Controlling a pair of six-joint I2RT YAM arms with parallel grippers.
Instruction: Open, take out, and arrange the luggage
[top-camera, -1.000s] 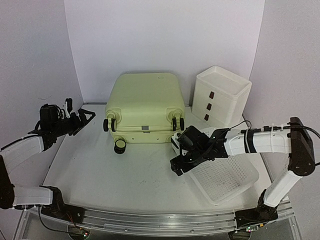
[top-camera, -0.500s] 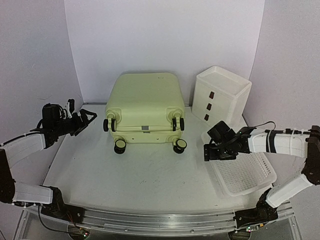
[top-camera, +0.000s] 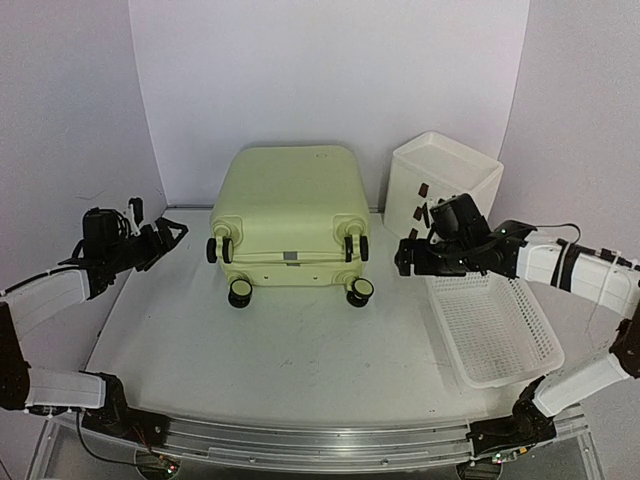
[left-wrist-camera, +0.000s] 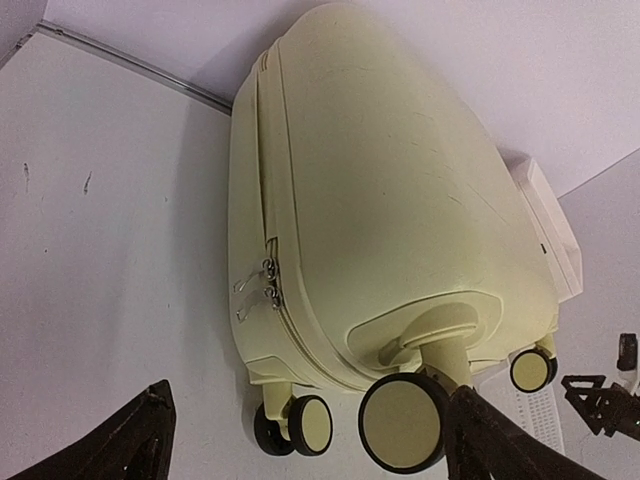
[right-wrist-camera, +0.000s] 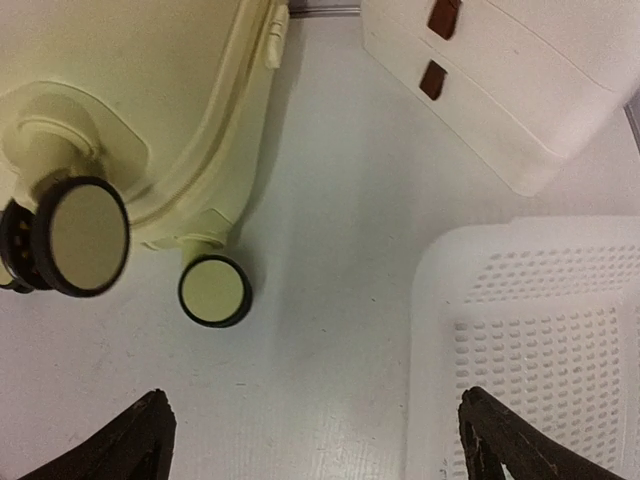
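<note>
Luggage: pale yellow-green hard shell, zipped shut, lying flat, black-rimmed wheels facing the arms. Zip pulls show in left wrist view only. Left pincer, right pincer: spread wide, empty.

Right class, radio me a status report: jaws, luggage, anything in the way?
Both jaws open, empty. Luggage shut, flat, wheels toward arms. Basket and drawer box off to its right, apart.
</note>
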